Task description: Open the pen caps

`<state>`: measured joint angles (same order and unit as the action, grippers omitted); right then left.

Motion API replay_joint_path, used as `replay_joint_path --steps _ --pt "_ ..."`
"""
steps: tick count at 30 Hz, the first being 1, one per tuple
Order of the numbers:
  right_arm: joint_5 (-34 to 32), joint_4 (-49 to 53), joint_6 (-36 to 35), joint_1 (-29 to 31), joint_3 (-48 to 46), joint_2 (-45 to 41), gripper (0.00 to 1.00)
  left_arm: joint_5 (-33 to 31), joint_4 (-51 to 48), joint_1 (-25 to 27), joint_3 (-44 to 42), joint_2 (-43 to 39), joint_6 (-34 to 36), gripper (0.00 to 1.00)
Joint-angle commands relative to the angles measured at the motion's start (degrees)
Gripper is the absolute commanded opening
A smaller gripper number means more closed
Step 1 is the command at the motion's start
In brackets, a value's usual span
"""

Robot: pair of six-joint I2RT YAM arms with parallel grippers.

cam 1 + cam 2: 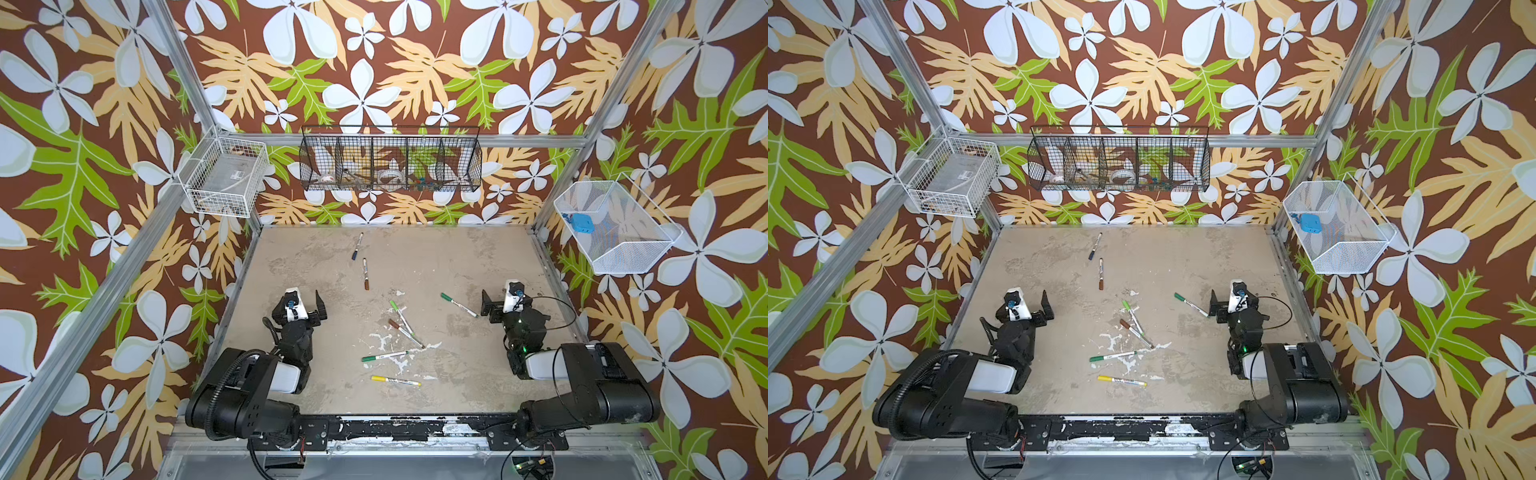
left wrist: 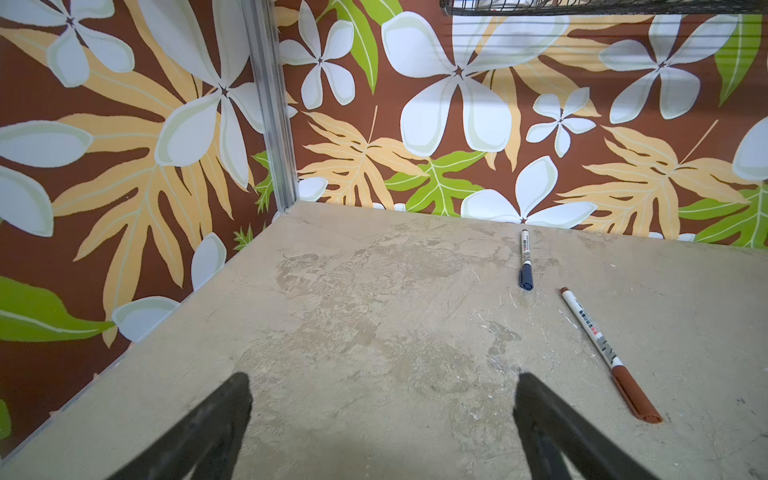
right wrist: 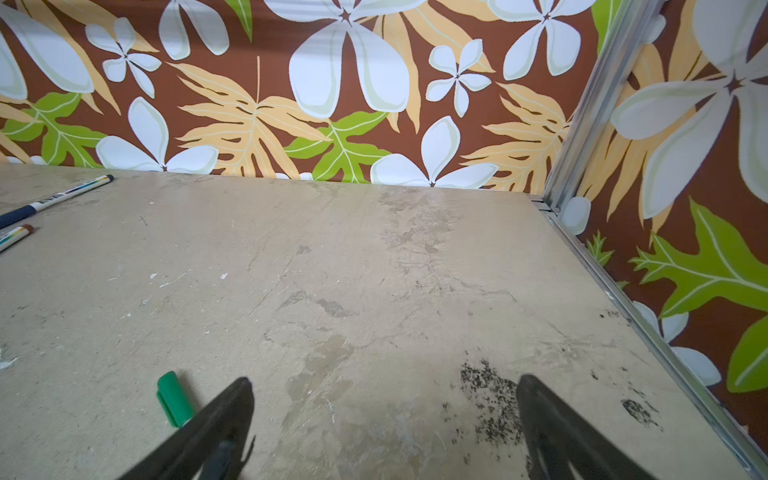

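Several capped pens lie on the beige table point(image 1: 478, 257). At the back are a blue cap point(image 1: 355, 255) point(image 2: 525, 277) and a brown cap point(image 1: 367, 285) point(image 2: 636, 399). In the middle a light green cap point(image 1: 392, 304) and another brown cap point(image 1: 394, 323) belong to two crossed pens. A green cap point(image 1: 368, 358) and a yellow cap point(image 1: 378, 378) lie nearer the front. My left gripper point(image 1: 305, 303) point(image 2: 383, 378) is open over bare table, left of the pens. My right gripper point(image 1: 500, 305) point(image 3: 385, 379) is open too, with a green cap point(image 1: 446, 296) point(image 3: 174, 399) just beside one finger.
A black wire basket point(image 1: 390, 164) hangs on the back wall. A white wire basket point(image 1: 224, 178) is at the left corner and another point(image 1: 615, 232) with a blue item on the right wall. Aluminium posts point(image 2: 270, 104) frame the table. White scuffs mark its middle.
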<state>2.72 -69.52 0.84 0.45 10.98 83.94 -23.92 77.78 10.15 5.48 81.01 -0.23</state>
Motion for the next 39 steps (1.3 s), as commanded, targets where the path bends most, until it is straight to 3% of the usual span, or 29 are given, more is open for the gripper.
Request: replay_joint_path --steps 1,2,5,7,10,12,29,32,35,39 --pt "0.27 0.32 -0.65 0.08 0.42 0.17 0.98 -1.08 2.47 -0.17 -0.61 0.80 -1.40 1.00" --pt "0.21 0.41 -0.58 0.12 0.44 0.25 0.98 -1.93 7.37 -0.09 -0.60 3.91 -0.09 1.00" --pt "0.20 0.68 -0.49 0.08 0.62 0.32 0.99 -1.84 1.13 -0.17 0.45 1.28 -1.68 1.00" --pt "0.08 0.87 -0.40 0.12 0.79 0.35 0.99 -1.85 5.89 -0.19 0.37 4.07 -0.02 1.00" --pt "0.12 1.02 -0.40 -0.01 0.91 0.43 1.00 -1.62 1.94 -0.14 0.75 2.36 -1.32 1.00" --pt "0.26 1.14 -0.32 -0.06 0.97 0.44 1.00 -1.73 5.63 -0.16 0.13 3.63 -0.23 1.00" --pt "-0.04 0.96 -0.40 -0.02 0.81 0.31 1.00 -1.44 6.55 -0.14 -0.64 2.73 0.09 1.00" --pt "-4.62 5.99 -1.42 2.28 2.54 -2.71 1.00 -5.09 1.06 0.99 -1.03 -4.98 -0.03 1.00" --pt "-11.92 11.83 -6.01 8.32 4.07 -7.73 0.99 -10.84 -7.73 7.73 0.76 -16.41 3.51 1.00" --pt "-13.87 23.71 -11.10 17.58 10.07 -12.96 0.98 0.35 -15.49 11.60 1.22 -29.06 -4.52 1.00"
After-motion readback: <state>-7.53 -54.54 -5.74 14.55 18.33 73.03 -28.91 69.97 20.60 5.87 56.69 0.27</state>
